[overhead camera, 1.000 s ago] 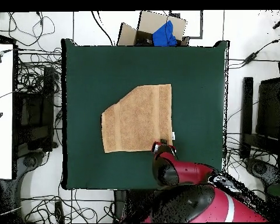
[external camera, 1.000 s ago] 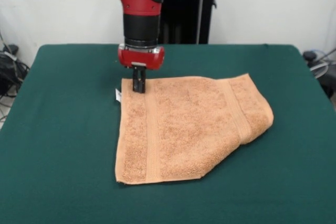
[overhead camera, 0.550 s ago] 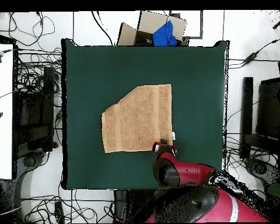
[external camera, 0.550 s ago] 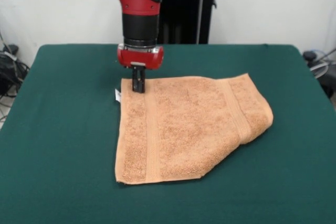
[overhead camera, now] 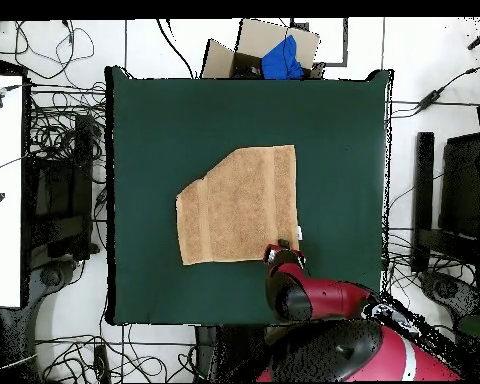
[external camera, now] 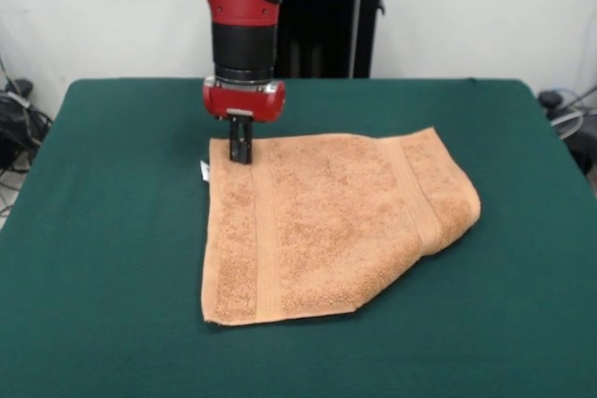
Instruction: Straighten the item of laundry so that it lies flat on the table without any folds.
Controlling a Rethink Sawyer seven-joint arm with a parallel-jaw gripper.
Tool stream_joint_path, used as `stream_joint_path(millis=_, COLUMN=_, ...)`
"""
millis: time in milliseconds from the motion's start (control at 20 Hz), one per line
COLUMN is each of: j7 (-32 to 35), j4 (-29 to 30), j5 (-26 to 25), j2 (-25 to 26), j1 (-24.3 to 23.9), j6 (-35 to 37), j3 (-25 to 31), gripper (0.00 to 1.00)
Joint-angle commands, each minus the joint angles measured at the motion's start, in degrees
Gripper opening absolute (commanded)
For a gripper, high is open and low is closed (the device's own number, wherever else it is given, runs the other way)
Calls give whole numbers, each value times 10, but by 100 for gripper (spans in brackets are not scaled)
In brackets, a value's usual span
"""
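Since 1 second ago the gripper [external camera: 241, 151] has shifted a little toward the table's [external camera: 112, 230] left edge in the front view, and the towel [external camera: 317, 226] has slid with it. The tagged corner under the gripper, the near left corner and the folded right end all sit slightly closer to that edge than before. In the overhead view the towel [overhead camera: 239, 205] sits slightly further toward the table's right edge and the robot's side.

A plain white wall [external camera: 485, 6] is standing behind the scene. A pale floor [overhead camera: 424, 60] is lying strewn with black cables [overhead camera: 59, 130]. An open brown cardboard box [overhead camera: 246, 50] is holding something blue, and a white-topped desk [overhead camera: 2, 190] is showing at one edge.
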Motion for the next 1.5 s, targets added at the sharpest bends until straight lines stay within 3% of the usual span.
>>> stream_joint_path(millis=50, j7=-38, j4=-84, j5=-26, j2=76, j1=-53, j6=188, j3=-99, gripper=0)
stream_joint_path(millis=900, j7=-54, j4=-96, j5=-67, j2=64, j1=-89, j6=231, j3=-79, gripper=0)
stream_joint_path(millis=1500, j7=-47, j4=-99, j5=-88, j2=57, j1=-89, j6=227, j3=-87, gripper=0)
